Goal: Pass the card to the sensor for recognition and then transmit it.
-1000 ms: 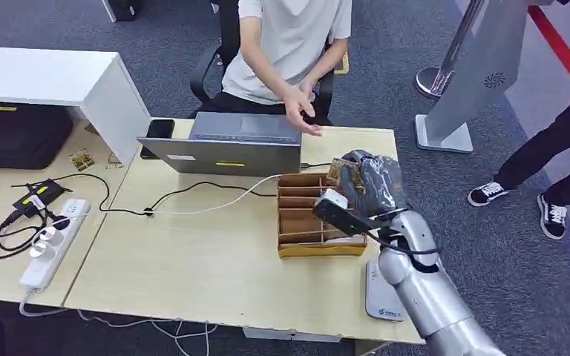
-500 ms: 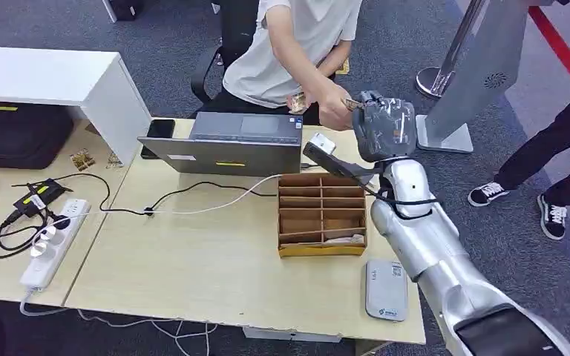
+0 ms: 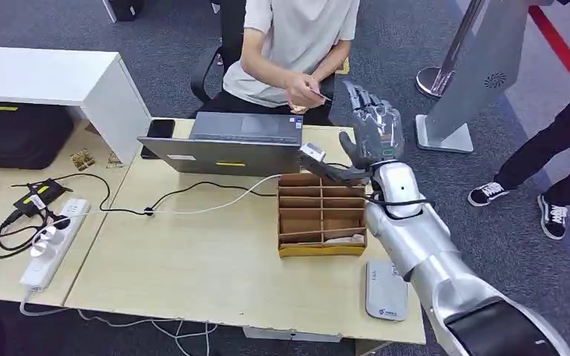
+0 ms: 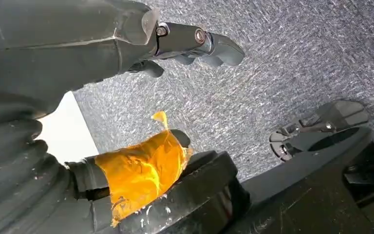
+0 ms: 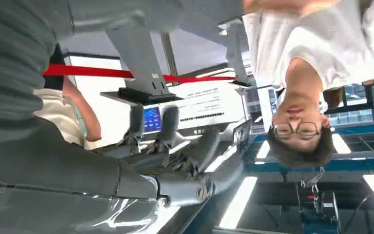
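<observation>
Card [image 3: 319, 95] sits pinched in the person's hand [image 3: 300, 90], just beside the right hand [image 3: 375, 126], whose fingers are spread and hold nothing, raised beyond the tray [image 3: 321, 215]. Thin, stiff, light and likely slick: best pinched by the edges. Left hand [image 4: 141, 44] hangs over carpet, fingers loosely apart.

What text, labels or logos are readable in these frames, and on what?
None can be read with confidence.
Sensor pad: small blue mark at its near edge and a dark square code, both too small.
Laptop: yellow sticker and white label on its back, blurred.
Black adapter: white label, unreadable.
Signboard behind the right hand: rows of print, upside down and blurred.
Small screen: blue display, illegible.
</observation>
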